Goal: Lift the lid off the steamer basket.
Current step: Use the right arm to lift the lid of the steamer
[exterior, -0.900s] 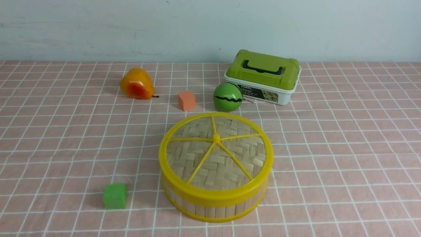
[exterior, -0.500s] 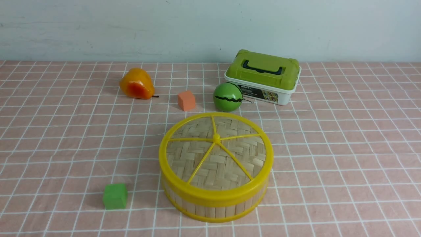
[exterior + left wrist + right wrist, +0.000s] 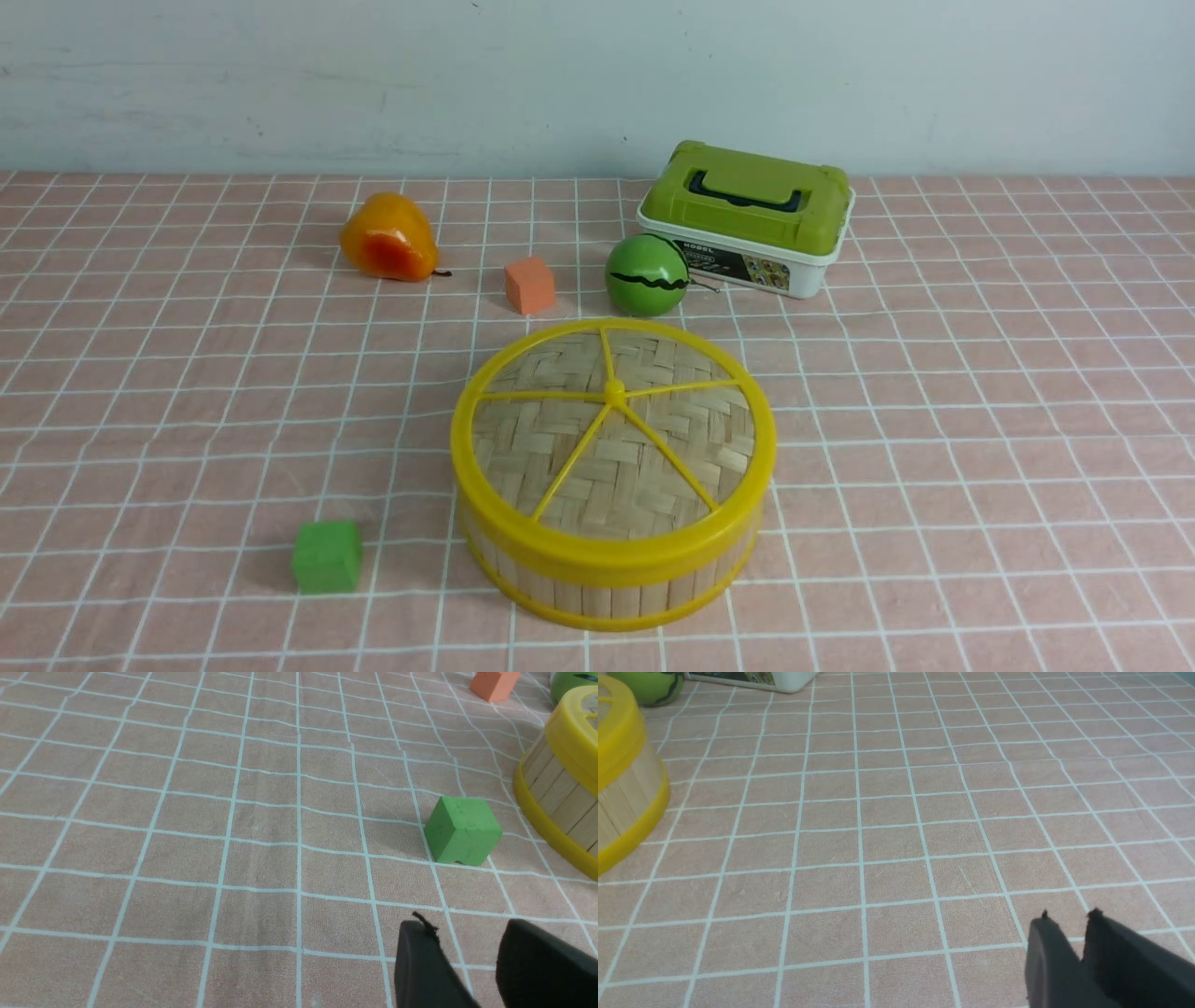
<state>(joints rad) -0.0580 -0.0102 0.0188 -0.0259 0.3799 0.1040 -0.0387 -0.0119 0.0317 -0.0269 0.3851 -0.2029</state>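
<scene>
My left claw point(image 3: 467, 933) gapes empty, my right point(image 3: 1070, 921) slightly parted, empty. The lid point(image 3: 611, 448) caps the basket point(image 3: 611, 600); it looks light, slick-rimmed; I'd pinch its rim at three o'clock, sparing the weave.

The table point(image 3: 980, 420) has a pink, white-gridded surface. It directly supports 6 items: 1 steamer basket point(image 3: 597, 597), 1 pear point(image 3: 387, 236), 1 orange cube point(image 3: 530, 286), 1 green cube point(image 3: 327, 557), 1 green ball point(image 3: 646, 275) and 1 green-lidded box point(image 3: 747, 219).
</scene>
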